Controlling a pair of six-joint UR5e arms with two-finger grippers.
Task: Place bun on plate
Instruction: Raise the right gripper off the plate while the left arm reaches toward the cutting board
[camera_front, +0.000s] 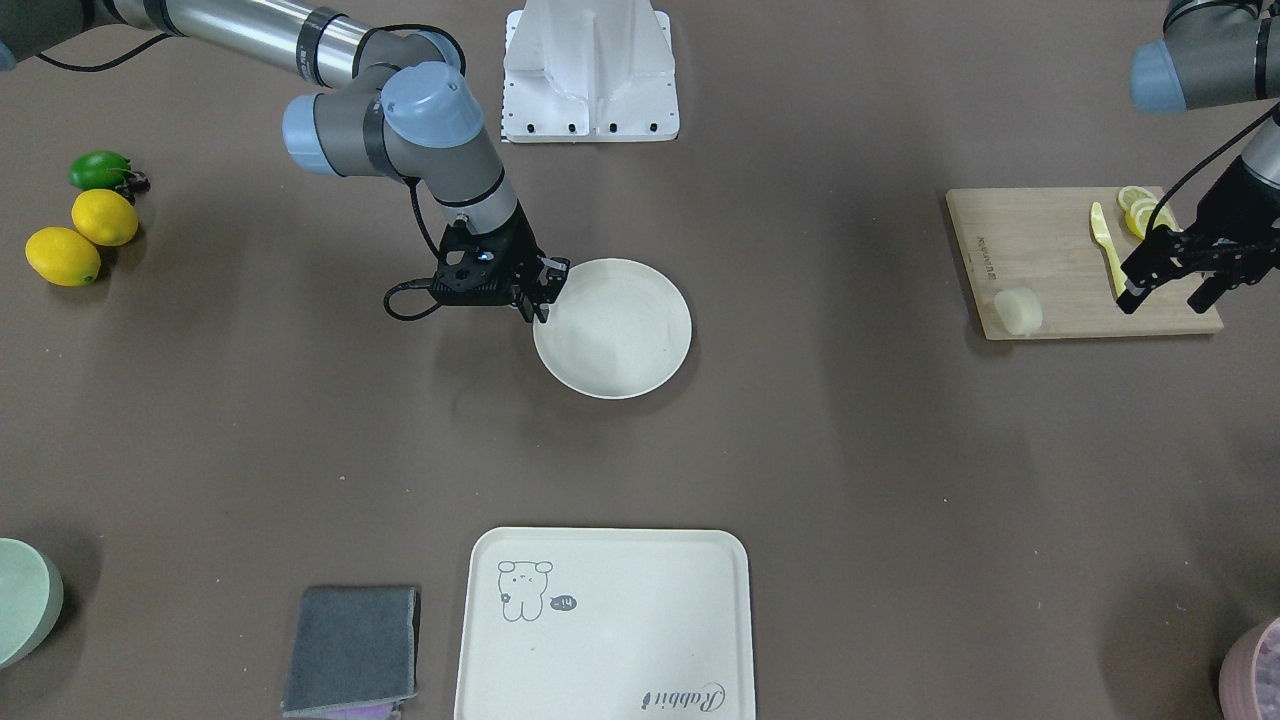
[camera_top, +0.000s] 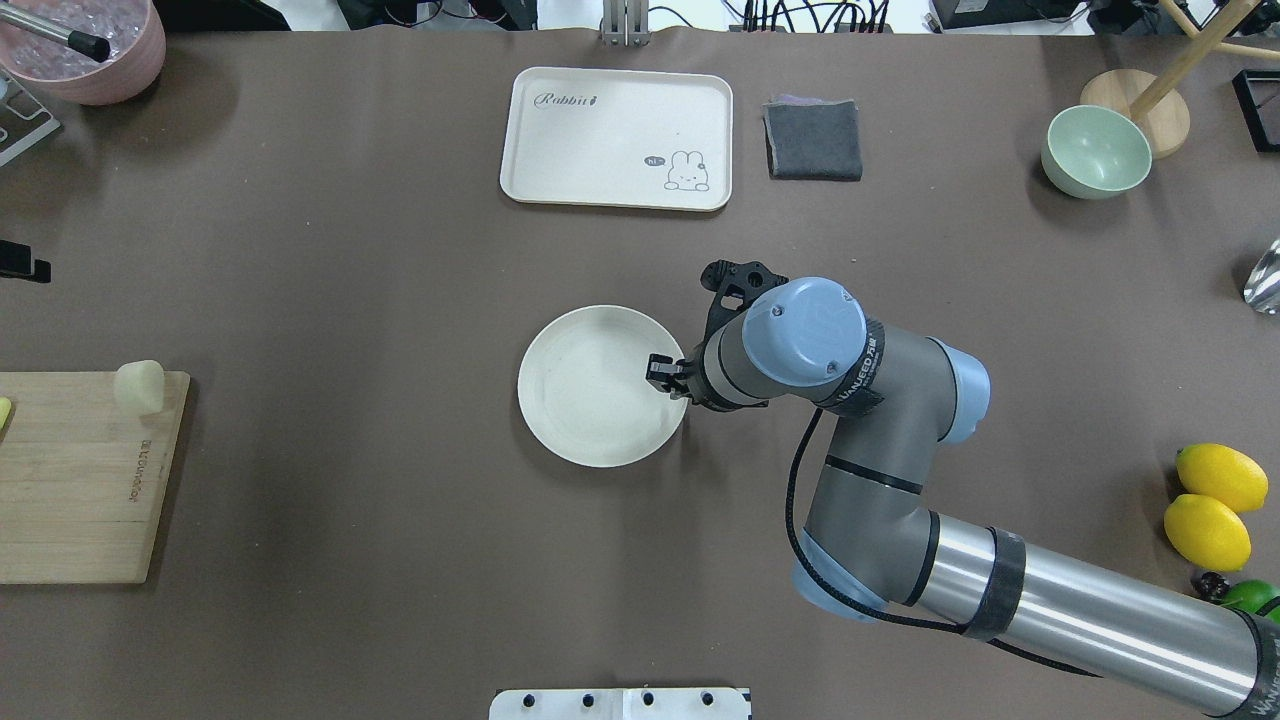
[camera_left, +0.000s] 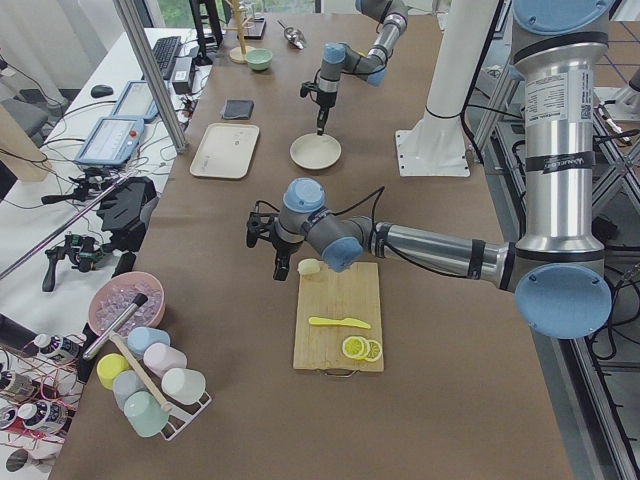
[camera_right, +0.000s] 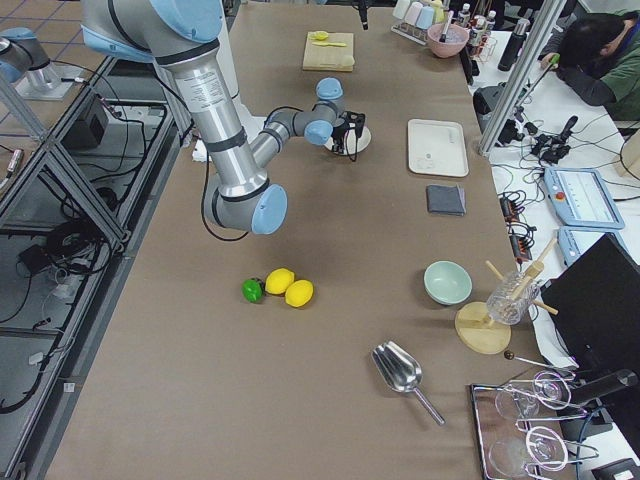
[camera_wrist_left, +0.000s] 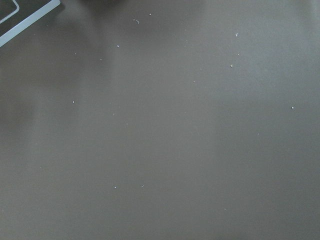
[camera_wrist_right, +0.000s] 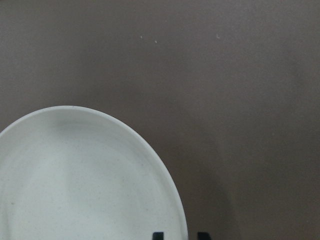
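The bun (camera_front: 1018, 310) is a small pale cream block lying on the corner of a wooden cutting board (camera_front: 1050, 260); it also shows as the bun (camera_top: 139, 386) and the bun (camera_left: 310, 267). My left gripper (camera_front: 1165, 298) hangs open in the air near the board, apart from the bun and holding nothing. Its wrist view shows mostly bare table. The round cream plate (camera_front: 620, 340) sits mid-table with nothing on it. My right gripper (camera_front: 545, 290) is at the plate's (camera_wrist_right: 75, 190) edge, one fingertip on each side of the rim.
Lemon slices (camera_front: 1140, 210) and a yellow knife (camera_front: 1105, 245) lie on the board. A rabbit-print tray (camera_front: 610, 620), a grey cloth (camera_front: 352, 650) and a green bowl (camera_top: 1095, 150) line the far side. Whole lemons (camera_front: 80, 235) sit on my right.
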